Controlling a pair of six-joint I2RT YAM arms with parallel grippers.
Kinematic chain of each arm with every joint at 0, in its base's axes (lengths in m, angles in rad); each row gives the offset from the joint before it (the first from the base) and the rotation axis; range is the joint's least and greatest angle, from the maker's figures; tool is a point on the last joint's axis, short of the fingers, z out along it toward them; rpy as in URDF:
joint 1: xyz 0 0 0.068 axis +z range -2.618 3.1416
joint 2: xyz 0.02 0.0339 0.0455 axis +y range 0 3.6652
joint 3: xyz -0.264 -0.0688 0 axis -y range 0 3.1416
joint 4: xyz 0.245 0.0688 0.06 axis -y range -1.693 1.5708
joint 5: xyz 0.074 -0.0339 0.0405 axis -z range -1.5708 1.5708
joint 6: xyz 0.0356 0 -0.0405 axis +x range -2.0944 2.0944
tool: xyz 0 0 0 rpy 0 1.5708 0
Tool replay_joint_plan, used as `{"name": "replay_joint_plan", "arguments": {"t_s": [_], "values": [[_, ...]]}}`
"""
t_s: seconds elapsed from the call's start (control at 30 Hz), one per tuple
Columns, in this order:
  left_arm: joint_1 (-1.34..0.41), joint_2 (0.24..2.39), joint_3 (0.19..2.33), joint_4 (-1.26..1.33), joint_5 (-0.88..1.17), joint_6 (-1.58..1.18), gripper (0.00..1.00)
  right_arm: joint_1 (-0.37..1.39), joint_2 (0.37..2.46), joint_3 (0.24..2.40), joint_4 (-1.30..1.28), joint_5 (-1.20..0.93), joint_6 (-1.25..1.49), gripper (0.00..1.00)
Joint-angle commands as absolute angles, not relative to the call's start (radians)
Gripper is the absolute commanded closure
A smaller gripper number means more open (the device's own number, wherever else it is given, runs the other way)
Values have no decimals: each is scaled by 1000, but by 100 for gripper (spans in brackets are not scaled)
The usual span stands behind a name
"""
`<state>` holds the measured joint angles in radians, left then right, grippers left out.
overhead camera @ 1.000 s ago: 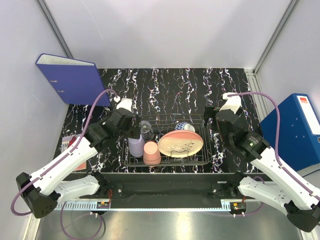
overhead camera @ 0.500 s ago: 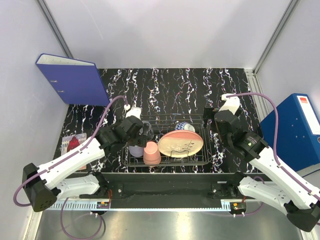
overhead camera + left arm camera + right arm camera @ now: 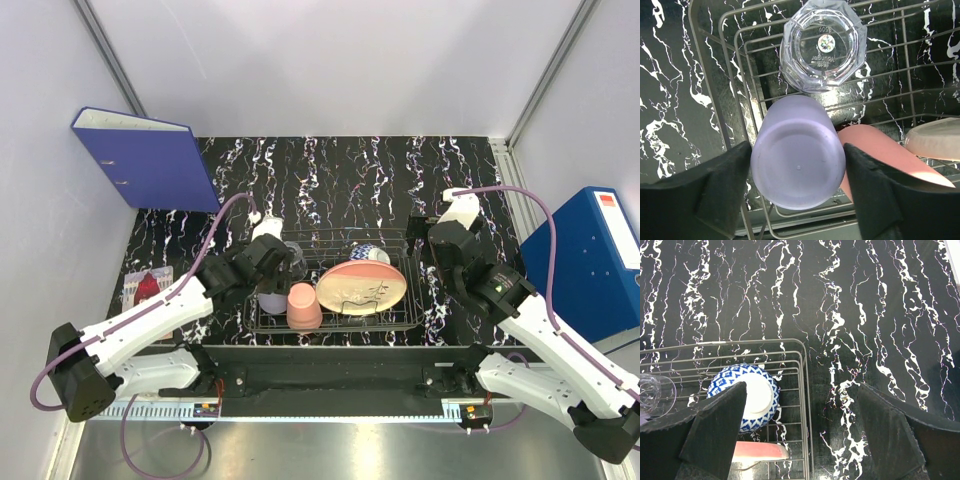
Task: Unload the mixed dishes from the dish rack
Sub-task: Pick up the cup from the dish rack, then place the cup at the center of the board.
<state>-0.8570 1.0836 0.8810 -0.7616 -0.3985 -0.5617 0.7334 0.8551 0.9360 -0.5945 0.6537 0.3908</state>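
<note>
Though hidden overhead, left pincer (image 3: 797, 186) flanks lavender cup (image 3: 797, 162).

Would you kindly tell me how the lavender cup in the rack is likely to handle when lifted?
The lavender cup stands upside down, smooth and rounded, so it may slip in the left gripper. It looks like light, stiff plastic, probably not fragile. The pink cup close beside it might get nudged.

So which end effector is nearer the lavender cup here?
Left. The left end effector straddles the lavender cup, a finger on each side. The right end effector hovers over the dish rack's right end, near the patterned bowl.
</note>
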Motion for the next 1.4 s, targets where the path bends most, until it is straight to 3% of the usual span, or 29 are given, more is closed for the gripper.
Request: {"name": "replay_joint_plan", "arguments": {"t_s": [0.0, 0.1, 0.23, 0.5, 0.63, 0.67, 0.8, 1.03, 1.17, 1.37], "values": [[-861, 1081, 879, -723, -419, -574, 36, 741, 836, 930, -558, 664, 406, 0], [-861, 1068, 879, -726, -425, -572, 46, 741, 835, 928, -560, 663, 405, 0], [-861, 1003, 910, -752, -451, -561, 48, 741, 833, 934, -561, 663, 402, 0], [-861, 973, 1173, -865, -465, -477, 49, 741, 831, 976, -574, 646, 396, 0], [-861, 983, 1322, -884, -445, -439, 64, 741, 831, 1038, -586, 624, 393, 0], [-861, 989, 1377, -885, -434, -428, 75, 741, 831, 1049, -591, 621, 393, 0], [-861, 1032, 1477, -839, -382, -410, 100, 741, 822, 1098, -578, 527, 400, 0], [-859, 1054, 1461, -482, -69, -407, 100, 741, 707, 1062, -342, 235, 478, 0], [-844, 988, 1286, -47, 171, -478, 100, 741, 666, 1034, -166, 62, 534, 0], [-824, 1066, 1284, 112, 265, -554, 100, 741, 658, 1006, -29, -50, 606, 0]]}}
